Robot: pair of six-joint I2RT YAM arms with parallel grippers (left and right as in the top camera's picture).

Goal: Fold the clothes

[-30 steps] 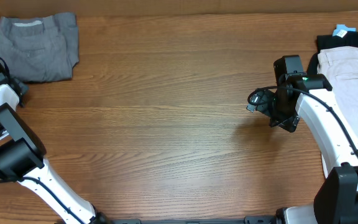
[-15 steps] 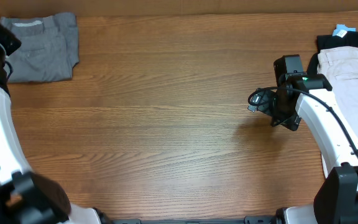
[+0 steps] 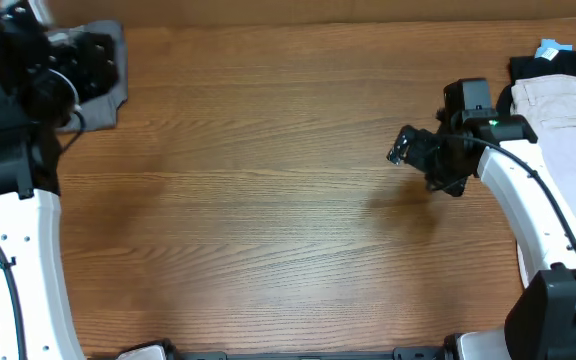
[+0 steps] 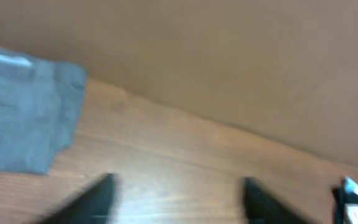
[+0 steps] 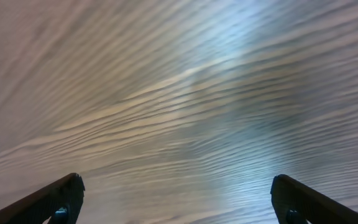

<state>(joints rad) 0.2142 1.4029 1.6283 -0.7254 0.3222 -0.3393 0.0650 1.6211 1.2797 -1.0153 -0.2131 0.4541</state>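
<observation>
No legible text or labels.

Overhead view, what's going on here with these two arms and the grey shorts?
The grey shorts lie folded at the far left corner of the table. The left gripper hangs near them, open and empty. The right gripper is open over bare wood, holding nothing. A stack of pale clothes sits at the right edge.

Grey shorts: folded, lying flat, far-left table corner, partly hidden overhead.

The left gripper now sits over the shorts, covering most of them, its jaws newly apart. The right gripper is slightly nearer the shorts.
</observation>
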